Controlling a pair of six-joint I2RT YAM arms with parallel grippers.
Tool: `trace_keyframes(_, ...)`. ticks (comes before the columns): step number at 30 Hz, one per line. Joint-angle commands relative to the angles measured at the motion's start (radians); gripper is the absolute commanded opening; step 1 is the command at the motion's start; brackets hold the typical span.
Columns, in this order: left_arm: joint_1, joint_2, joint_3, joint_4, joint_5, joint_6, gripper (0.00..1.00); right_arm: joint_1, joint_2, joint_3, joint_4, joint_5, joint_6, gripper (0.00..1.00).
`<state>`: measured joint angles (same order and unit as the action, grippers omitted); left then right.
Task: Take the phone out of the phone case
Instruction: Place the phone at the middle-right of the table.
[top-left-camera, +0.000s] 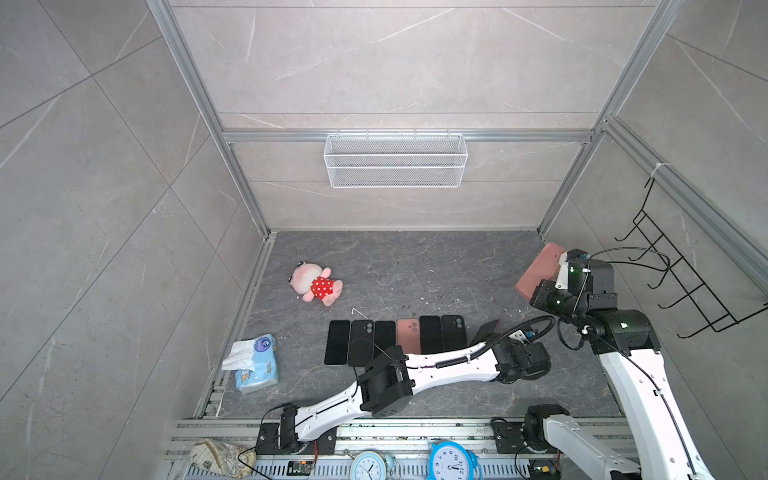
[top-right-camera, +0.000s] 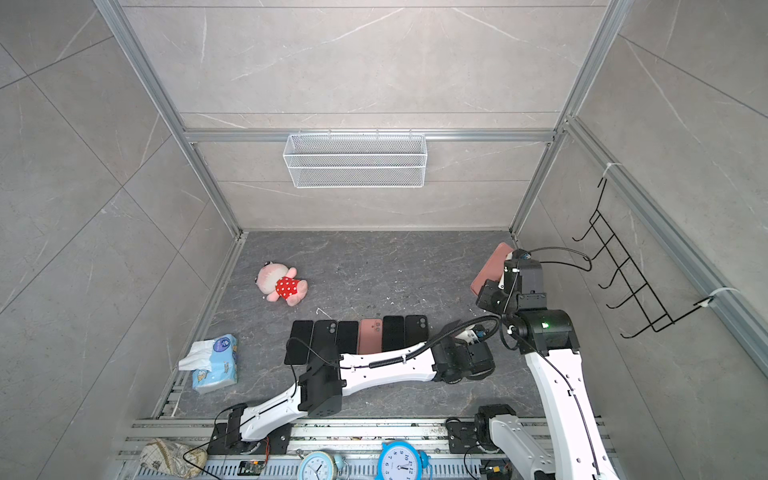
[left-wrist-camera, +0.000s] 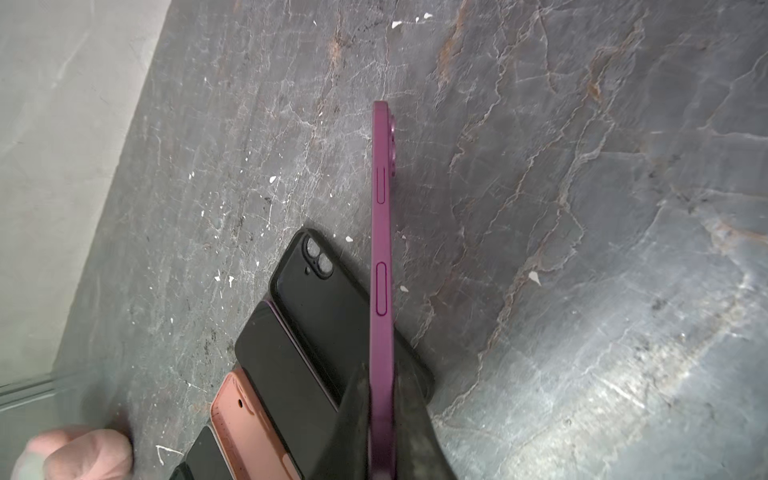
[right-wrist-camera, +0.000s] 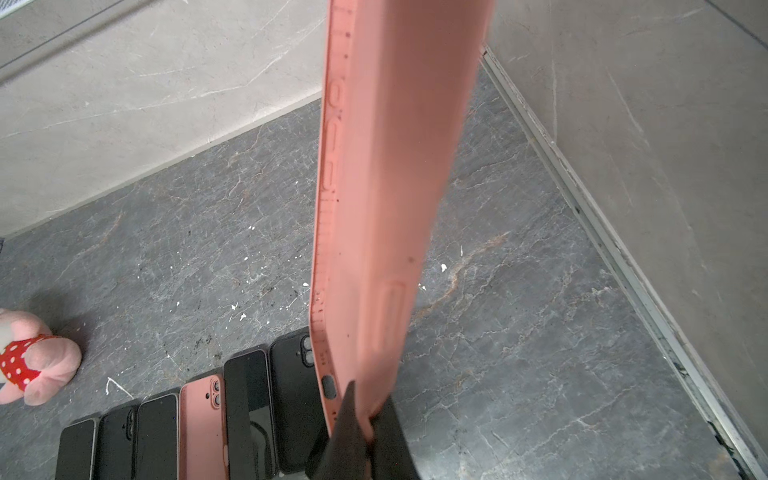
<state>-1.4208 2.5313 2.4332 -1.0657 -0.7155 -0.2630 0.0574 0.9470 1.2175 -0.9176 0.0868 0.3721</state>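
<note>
Pink case (right-wrist-camera: 386, 187) and purple phone (left-wrist-camera: 381, 232) held apart, one in each gripper
Your right gripper (right-wrist-camera: 370, 399) is clamped on one end of the case, raised near the side wall (right-wrist-camera: 623, 124); your left gripper (left-wrist-camera: 383, 374) pinches the phone by its faces, beside the end of the row of handsets (top-left-camera: 395, 336) (likely so neither drags across them). They look separated, so the pull seems done. Bare slab (left-wrist-camera: 582, 249) lies beyond the phone for setting down; mind the wall close by the case
</note>
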Motion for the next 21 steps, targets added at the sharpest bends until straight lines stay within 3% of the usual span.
trace_keyframes(1, -0.013, 0.051, 0.084, -0.123, -0.059, 0.002, 0.00, -0.007, -0.017, -0.008, -0.008, -0.022, -0.013, 0.00)
trace_keyframes(15, -0.039, 0.133, 0.067, 0.017, -0.017, 0.053, 0.00, -0.008, -0.052, -0.129, 0.025, -0.052, 0.010, 0.00)
trace_keyframes(21, -0.038, 0.139, 0.050, 0.098, 0.020, 0.064, 0.09, -0.008, -0.063, -0.163, 0.033, -0.064, 0.013, 0.00)
